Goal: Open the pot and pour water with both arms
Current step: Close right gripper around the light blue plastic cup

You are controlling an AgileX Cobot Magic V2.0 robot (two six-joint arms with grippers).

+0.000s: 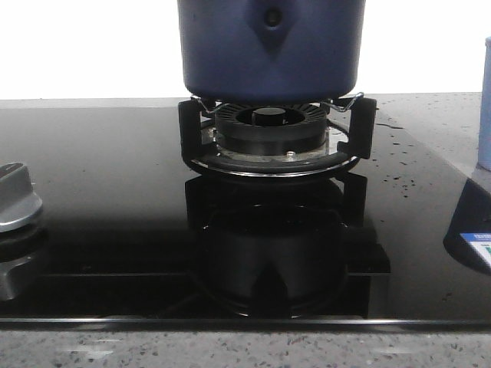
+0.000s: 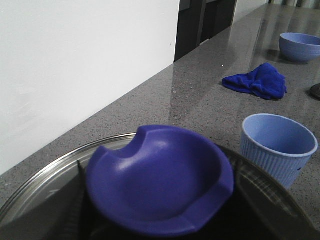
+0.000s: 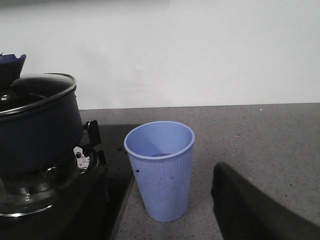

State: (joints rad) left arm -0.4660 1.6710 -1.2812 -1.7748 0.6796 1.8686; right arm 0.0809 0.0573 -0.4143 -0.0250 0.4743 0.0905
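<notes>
1. The navy-blue pot (image 1: 268, 46) sits on the gas burner (image 1: 270, 130) of a glossy black cooktop (image 1: 115, 192), held by the black pan support, its shield-shaped bracket facing the front camera.
2. The glass lid (image 2: 45, 185) with a steel rim covers the pot; the left wrist camera looks close down on its blue knob (image 2: 160, 180).
3. A ribbed pale blue cup (image 3: 161, 170) stands upright on the grey speckled counter (image 3: 260, 135), just beside the cooktop's edge.
4. Farther along the counter lie a crumpled blue cloth (image 2: 256, 81) and a pale blue bowl (image 2: 300, 46).
5. A silver control knob (image 1: 17, 198) sits at the cooktop's left.
6. A dark fingertip of the right pincer shows at the lower right of its wrist view; the pincers' opening cannot be told.
</notes>
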